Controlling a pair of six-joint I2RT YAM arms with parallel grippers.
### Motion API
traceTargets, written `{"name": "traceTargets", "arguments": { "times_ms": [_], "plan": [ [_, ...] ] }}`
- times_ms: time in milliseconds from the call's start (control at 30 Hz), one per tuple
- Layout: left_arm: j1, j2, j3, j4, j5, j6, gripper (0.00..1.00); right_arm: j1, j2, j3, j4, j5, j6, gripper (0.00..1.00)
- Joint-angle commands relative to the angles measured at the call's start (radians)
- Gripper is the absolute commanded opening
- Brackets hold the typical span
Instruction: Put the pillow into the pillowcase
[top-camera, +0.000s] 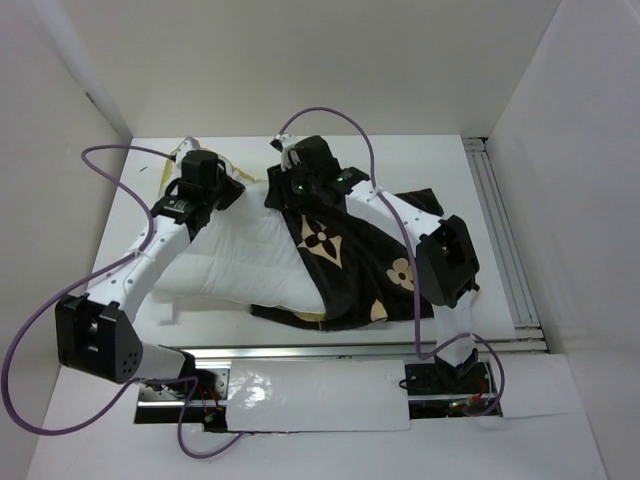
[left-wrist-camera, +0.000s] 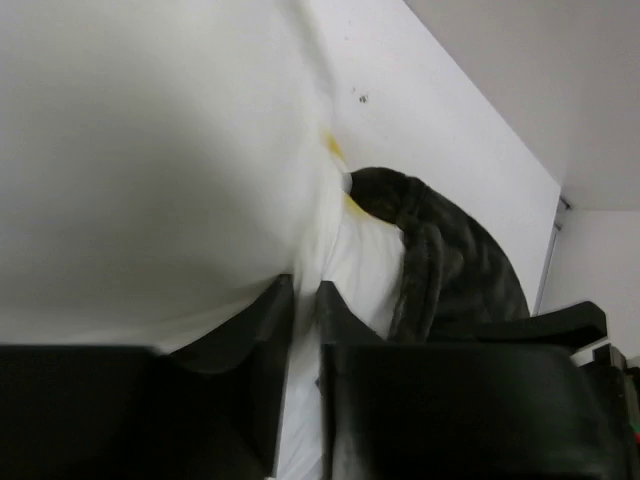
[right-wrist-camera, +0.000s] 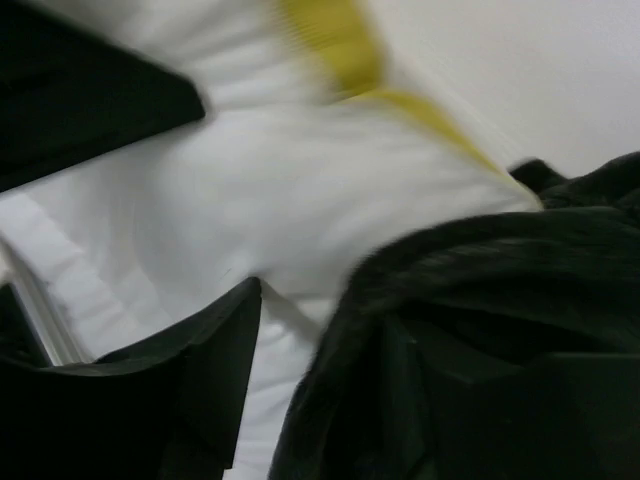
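Overhead alone, pillowcase (top-camera: 358, 288) pattern shows.

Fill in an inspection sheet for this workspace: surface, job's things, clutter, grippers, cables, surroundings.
surface: white table, its middle covered by cloth.
job's things: pillow lies on the left, its right part covered by the pillowcase, the rest bare.
clutter: nothing seen.
grippers: left gripper, jaws shut on a fold of the pillow. Right gripper, jaws apart at the pillowcase's edge, view blurred.
cables: purple cables loop off both arms, above the table.
surroundings: white walls on three sides, metal rails along the right and near edges.
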Motion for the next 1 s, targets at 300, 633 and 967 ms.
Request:
{"name": "traceTargets", "arguments": {
  "times_ms": [300, 633, 967],
  "plan": [
    [0.032, 0.089, 0.163, -0.043, 0.185, 0.17, 1.0, -0.042, -0.217, -0.091, -0.038, 0.186, -0.014, 1.0],
    [-0.15, -0.135, -0.031, -0.354, -0.027, 0.417, 1.0, -0.042, -0.521, -0.439, -0.126, 0.374, 0.096, 1.0],
    [-0.488, -0.37, -0.326, -0.452, -0.02, 0.193, 0.77, -0.011, -0.783, -0.733, -0.239, 0.294, 0.105, 1.0]
  ]
}}
